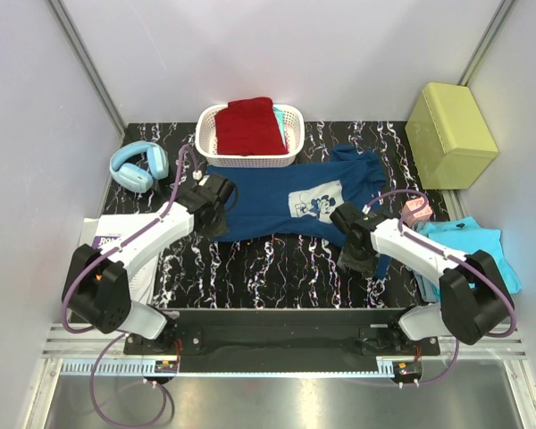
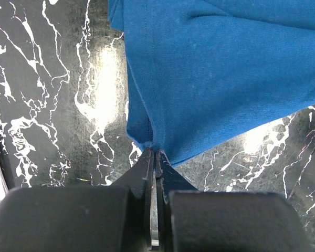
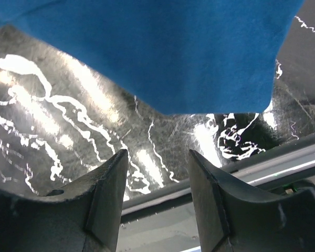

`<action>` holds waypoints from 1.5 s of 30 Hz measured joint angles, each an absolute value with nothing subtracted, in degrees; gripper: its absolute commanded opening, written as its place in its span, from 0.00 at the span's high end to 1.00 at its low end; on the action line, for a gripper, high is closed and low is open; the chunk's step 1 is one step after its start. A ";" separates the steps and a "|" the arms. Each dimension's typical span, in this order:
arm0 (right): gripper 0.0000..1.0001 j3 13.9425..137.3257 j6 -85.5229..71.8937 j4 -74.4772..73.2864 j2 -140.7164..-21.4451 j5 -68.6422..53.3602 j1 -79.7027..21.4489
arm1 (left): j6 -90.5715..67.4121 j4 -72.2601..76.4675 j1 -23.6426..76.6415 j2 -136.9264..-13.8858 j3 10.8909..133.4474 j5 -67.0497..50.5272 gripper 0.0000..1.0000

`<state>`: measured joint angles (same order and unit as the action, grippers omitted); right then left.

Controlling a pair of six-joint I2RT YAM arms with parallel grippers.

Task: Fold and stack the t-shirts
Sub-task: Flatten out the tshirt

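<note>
Black fingers [image 2: 142, 173] of the left gripper [image 2: 155, 153] are pressed together, and the lower corner of the navy blue cotton t-shirt [image 2: 226, 79] is pinched between their tips. From that corner the hem runs up and away, and the cloth spreads to the right over the black marble-patterned table [image 2: 52, 105] with its white veins.

On the other arm, the fingers [image 3: 107, 184] of the right gripper [image 3: 157, 157] stand spread with nothing between them. They hang over bare tabletop, and a rounded edge of the blue shirt lies just ahead of the tips without touching them.

Seen from above, the shirt stretches across the middle of the table, between the two grippers. Its white cartoon-mouse print [image 1: 314, 198] faces up, right of centre. The left gripper sits at the shirt's left end and the right gripper near its lower right edge.

Behind the shirt, at the far edge of the table, a white plastic lattice basket [image 1: 207, 134] holds a folded dark red tee [image 1: 248, 125]. A turquoise tee [image 1: 482, 246] lies crumpled at the right side of the table, beside the right arm. A small pink object [image 1: 417, 212] sits between it and the blue shirt; what it is cannot be told. Light blue headphones [image 1: 138, 165] rest at the far left, and a yellow-green box [image 1: 451, 134] stands in the far right corner.
</note>
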<state>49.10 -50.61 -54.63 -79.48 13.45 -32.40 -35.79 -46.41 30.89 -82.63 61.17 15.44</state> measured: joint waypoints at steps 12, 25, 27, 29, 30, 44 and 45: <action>0.45 49.25 -51.27 -51.64 -82.15 18.79 -28.93 | -34.30 -45.69 30.89 -83.48 61.17 15.16 1.00; 0.92 49.12 -49.82 -50.39 -82.35 21.85 -24.75 | -34.28 -45.43 30.89 -83.46 61.17 15.05 1.00; 1.00 48.69 -49.98 -50.26 -81.87 21.67 -24.73 | -34.28 -45.41 30.89 -83.46 61.17 15.05 1.00; 1.00 48.03 -50.19 -50.28 -80.82 21.45 -24.73 | -34.28 -45.41 30.89 -83.46 61.17 15.05 1.00; 1.00 47.79 -50.33 -50.43 -80.16 21.37 -24.73 | -34.28 -45.41 30.89 -83.46 61.17 15.05 1.00; 1.00 53.28 -51.48 -61.76 -63.33 21.34 -24.75 | -34.09 -49.43 30.89 -76.34 61.17 15.07 1.00; 1.00 53.60 -51.51 -62.50 -63.09 21.10 -24.75 | -34.11 -50.06 30.92 -75.50 61.10 15.07 1.00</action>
<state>53.60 -51.51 -62.50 -63.09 21.10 -24.75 -34.11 -50.06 30.92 -75.50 61.10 15.07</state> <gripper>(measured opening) 0.018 0.012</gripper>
